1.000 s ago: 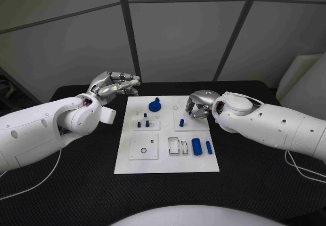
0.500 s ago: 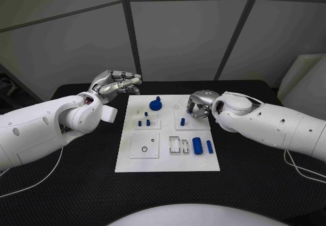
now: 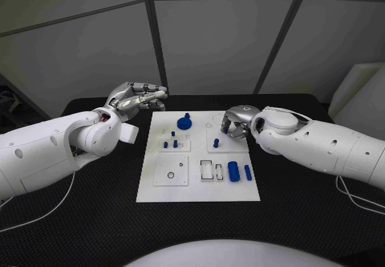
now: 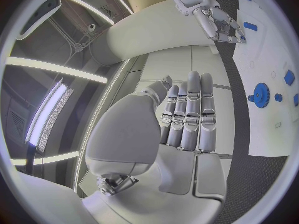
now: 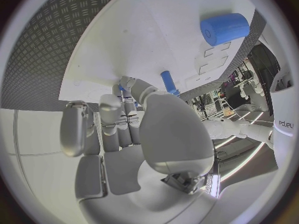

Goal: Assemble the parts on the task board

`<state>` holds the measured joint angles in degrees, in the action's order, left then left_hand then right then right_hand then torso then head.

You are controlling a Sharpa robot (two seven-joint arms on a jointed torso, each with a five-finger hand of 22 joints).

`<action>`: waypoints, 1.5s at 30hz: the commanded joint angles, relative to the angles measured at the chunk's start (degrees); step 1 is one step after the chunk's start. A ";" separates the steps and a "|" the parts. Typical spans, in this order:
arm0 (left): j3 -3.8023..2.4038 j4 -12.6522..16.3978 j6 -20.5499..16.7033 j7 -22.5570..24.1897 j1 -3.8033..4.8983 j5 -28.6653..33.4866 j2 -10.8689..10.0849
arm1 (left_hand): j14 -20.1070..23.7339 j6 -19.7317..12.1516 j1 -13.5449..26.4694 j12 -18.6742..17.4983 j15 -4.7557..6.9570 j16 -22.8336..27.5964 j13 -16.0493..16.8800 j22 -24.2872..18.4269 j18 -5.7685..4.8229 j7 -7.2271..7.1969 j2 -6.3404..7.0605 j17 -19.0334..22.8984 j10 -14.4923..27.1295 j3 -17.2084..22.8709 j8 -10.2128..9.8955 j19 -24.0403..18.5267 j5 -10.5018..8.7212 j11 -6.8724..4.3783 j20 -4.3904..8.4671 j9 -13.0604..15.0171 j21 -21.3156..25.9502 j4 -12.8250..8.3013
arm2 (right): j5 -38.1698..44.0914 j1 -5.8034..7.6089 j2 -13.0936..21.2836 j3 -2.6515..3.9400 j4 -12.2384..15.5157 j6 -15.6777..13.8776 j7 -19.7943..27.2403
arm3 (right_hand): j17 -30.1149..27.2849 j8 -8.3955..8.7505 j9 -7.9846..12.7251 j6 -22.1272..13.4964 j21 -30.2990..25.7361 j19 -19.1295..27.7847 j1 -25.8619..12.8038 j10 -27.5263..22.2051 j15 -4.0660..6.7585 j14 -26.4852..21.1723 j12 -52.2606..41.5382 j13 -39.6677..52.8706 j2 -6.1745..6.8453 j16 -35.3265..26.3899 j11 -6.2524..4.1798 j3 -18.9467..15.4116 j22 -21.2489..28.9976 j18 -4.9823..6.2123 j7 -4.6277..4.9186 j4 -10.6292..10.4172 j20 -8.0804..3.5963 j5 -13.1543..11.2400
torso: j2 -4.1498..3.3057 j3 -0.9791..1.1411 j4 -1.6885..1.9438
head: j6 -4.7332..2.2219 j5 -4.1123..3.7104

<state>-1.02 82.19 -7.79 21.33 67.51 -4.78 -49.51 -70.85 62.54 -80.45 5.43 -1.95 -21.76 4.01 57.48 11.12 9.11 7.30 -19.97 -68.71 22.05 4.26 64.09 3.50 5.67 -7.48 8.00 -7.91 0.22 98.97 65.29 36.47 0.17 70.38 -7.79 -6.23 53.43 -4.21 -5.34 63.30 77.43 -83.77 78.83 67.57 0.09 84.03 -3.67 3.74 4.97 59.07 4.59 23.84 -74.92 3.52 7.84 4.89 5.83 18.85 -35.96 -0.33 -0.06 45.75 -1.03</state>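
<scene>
White task board (image 3: pixel 161 192) lies mid-table, blue parts (image 3: pixel 232 172) on it. Right hand (image 3: pixel 234 122) hovers at the board's far right corner, fingers curled; a small blue part is between its fingertips. Left hand (image 3: pixel 136 97) sits off the far left corner, empty, fingers straight together. Judged step: picking; next, a precise pinch.

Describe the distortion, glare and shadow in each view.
Head view: straight lines stay straight, lighting even, the task board evenly lit, with a soft shadow under the right hand. Left wrist view: fisheye circle, the board's edge bows, bright ceiling strips glare beside the left hand. Right wrist view: same bending; the hand's pale thumb and palm crowd the middle, the large blue cylinder sits near the rim.
</scene>
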 commanded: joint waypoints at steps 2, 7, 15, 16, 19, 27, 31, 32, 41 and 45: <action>-0.07 0.00 1.11 -0.15 0.07 0.97 -0.06 | -0.36 -0.38 0.07 -0.18 0.07 0.42 -0.05 -0.09 -0.82 0.15 -0.24 0.01 0.25 -0.28 -0.33 0.45 -0.31 0.16 -0.13 0.10 0.25 -0.03 | 2.48 -0.24 0.16 -0.23 -0.17 0.17 -1.71 | 0.47 -0.17 -0.33 1.06 1.35 -1.24 0.68 1.27 0.49 1.11 -0.08 0.21 -1.11 0.96 -0.25 1.26 -7.23 -0.84 -0.10 0.47 -0.43 -0.76 | -0.02 -0.01 -0.03 | 0.11 -0.04; -0.07 -0.06 1.28 -0.30 0.07 0.99 -0.10 | -0.37 -0.39 0.07 -0.18 0.07 0.44 -0.05 -0.11 -0.83 0.15 -0.24 0.01 0.26 -0.29 -0.33 0.46 -0.34 0.17 -0.13 0.10 0.27 -0.04 | 2.85 -0.25 0.22 -0.23 0.34 -2.96 -0.87 | 1.18 -0.33 -1.03 2.40 3.97 -2.23 0.38 2.96 0.89 1.11 -0.13 0.39 -1.75 2.46 -0.75 4.16 -9.14 -1.40 -0.52 0.68 -0.67 -6.15 | -0.01 0.03 -0.03 | 0.18 -0.08; -0.07 -0.06 1.43 -0.40 0.08 1.00 -0.17 | -0.37 -0.40 0.07 -0.19 0.06 0.49 -0.05 -0.15 -0.83 0.16 -0.28 0.01 0.27 -0.31 -0.33 0.48 -0.38 0.17 -0.14 0.10 0.30 -0.05 | 2.14 -0.28 0.35 -0.22 1.24 -6.45 0.46 | 0.80 -0.55 -2.01 3.74 5.58 -2.86 -0.89 4.77 1.51 0.87 -0.09 0.65 -1.54 3.10 -1.37 5.12 -10.31 -1.75 -1.03 0.25 -1.20 -9.31 | 0.02 -0.03 -0.01 | 0.23 -0.18; -0.07 -0.06 1.43 -0.41 0.08 1.00 -0.18 | -0.37 -0.40 0.07 -0.19 0.06 0.49 -0.05 -0.15 -0.83 0.16 -0.28 0.01 0.27 -0.31 -0.33 0.48 -0.38 0.17 -0.14 0.10 0.30 -0.05 | 2.06 -0.28 0.40 -0.22 1.29 -6.56 0.48 | 0.79 -0.55 -2.07 3.80 5.60 -2.87 -1.03 4.81 1.54 0.86 -0.08 0.66 -1.50 3.15 -1.38 5.08 -10.33 -1.75 -1.04 0.17 -1.22 -9.48 | 0.03 -0.03 -0.03 | 0.23 -0.18; -0.07 -0.11 1.45 -0.42 0.08 1.00 -0.23 | -0.37 -0.40 0.07 -0.19 0.06 0.49 -0.05 -0.15 -0.83 0.16 -0.28 0.01 0.27 -0.31 -0.33 0.48 -0.38 0.17 -0.14 0.10 0.30 -0.05 | 1.93 -0.28 0.64 -0.21 1.42 -6.93 0.42 | 0.80 -0.55 -2.11 3.83 5.60 -2.86 -1.10 4.85 1.55 0.85 -0.07 0.66 -1.49 3.20 -1.39 5.07 -10.33 -1.75 -1.05 0.12 -1.24 -9.57 | 0.03 -0.03 -0.06 | 0.27 -0.12; -0.07 -0.33 1.47 -0.48 0.08 0.99 -0.33 | -0.39 -0.40 0.03 -0.19 0.06 0.55 -0.05 -0.20 -0.83 0.16 -0.32 0.01 0.28 -0.32 -0.33 0.50 -0.42 0.18 -0.14 0.10 0.35 -0.09 | 1.57 -0.28 2.75 -0.17 3.30 -8.64 0.00 | 0.63 -0.55 -2.20 3.90 5.52 -2.82 -1.23 4.91 1.60 0.81 -0.05 0.67 -1.43 3.14 -1.42 5.05 -10.28 -1.73 -1.09 0.05 -1.28 -9.74 | 0.08 -0.01 -0.06 | 0.15 -0.07; -0.07 -0.43 1.46 -0.51 0.08 0.99 -0.36 | -0.39 -0.40 0.03 -0.19 0.06 0.55 -0.05 -0.20 -0.83 0.16 -0.32 0.01 0.28 -0.32 -0.33 0.50 -0.42 0.18 -0.14 0.10 0.35 -0.09 | 1.02 -0.27 4.31 -0.13 5.32 -9.39 -0.21 | 0.48 -0.54 -2.23 3.91 5.49 -2.80 -1.30 4.90 1.61 0.77 -0.02 0.66 -1.34 3.05 -1.42 5.01 -10.26 -1.72 -1.10 0.04 -1.29 -9.79 | 0.12 -0.01 -0.08 | 0.08 -0.04; -0.07 -0.46 1.46 -0.52 0.08 0.99 -0.36 | -0.39 -0.40 0.03 -0.19 0.06 0.55 -0.05 -0.20 -0.83 0.16 -0.32 0.01 0.28 -0.32 -0.33 0.50 -0.42 0.18 -0.14 0.10 0.35 -0.09 | 0.80 -0.27 4.80 -0.11 6.10 -9.56 -0.28 | 0.48 -0.54 -2.23 3.92 5.49 -2.80 -1.31 4.90 1.61 0.77 -0.02 0.66 -1.34 3.05 -1.42 5.01 -10.26 -1.72 -1.10 0.03 -1.29 -9.79 | 0.11 -0.01 -0.07 | 0.05 -0.02; -0.07 -0.71 1.50 -0.44 0.08 0.99 -0.24 | -0.43 -0.46 0.10 -0.23 0.01 0.81 -0.06 -0.41 -0.85 0.23 -0.46 0.00 0.36 -0.45 -0.33 0.56 -0.51 0.23 -0.17 0.11 0.53 -0.11 | -1.68 -0.26 8.52 0.92 16.65 -12.19 -0.45 | 0.27 -0.45 -2.30 3.86 5.54 -2.81 -1.22 4.82 1.65 0.69 0.06 0.64 -1.18 2.98 -1.46 5.10 -10.30 -1.73 -1.14 0.16 -1.33 -9.68 | 0.12 -0.07 -0.06 | -0.18 0.54; -0.07 -0.73 1.54 -0.40 0.08 0.99 -0.14 | -0.44 -0.47 0.12 -0.23 0.00 0.83 -0.06 -0.42 -0.86 0.23 -0.47 -0.01 0.37 -0.47 -0.33 0.56 -0.52 0.24 -0.17 0.11 0.55 -0.10 | -2.40 -0.25 8.90 1.23 20.68 -13.37 -0.09 | 0.18 -0.37 -2.35 3.81 5.54 -2.80 -1.13 4.78 1.66 0.66 0.08 0.62 -1.11 2.97 -1.45 5.21 -10.31 -1.73 -1.13 0.25 -1.36 -9.47 | 0.10 -0.10 0.09 | -0.27 0.79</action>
<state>-1.02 81.44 -6.93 20.63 67.51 -4.16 -49.74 -70.84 62.33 -80.46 5.43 -1.95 -21.29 4.02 57.11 11.13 9.32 7.30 -19.98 -68.51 21.89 4.30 64.28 3.30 5.87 -7.69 8.03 -7.68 0.07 98.17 64.91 45.36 1.33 90.03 -18.10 -6.73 53.66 -4.61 -7.70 66.77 82.71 -83.97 77.77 72.48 1.45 83.94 -3.68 4.41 3.75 62.02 3.18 28.90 -74.91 2.64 6.61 5.21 4.82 9.16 -35.86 -0.38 -0.14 45.52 -0.38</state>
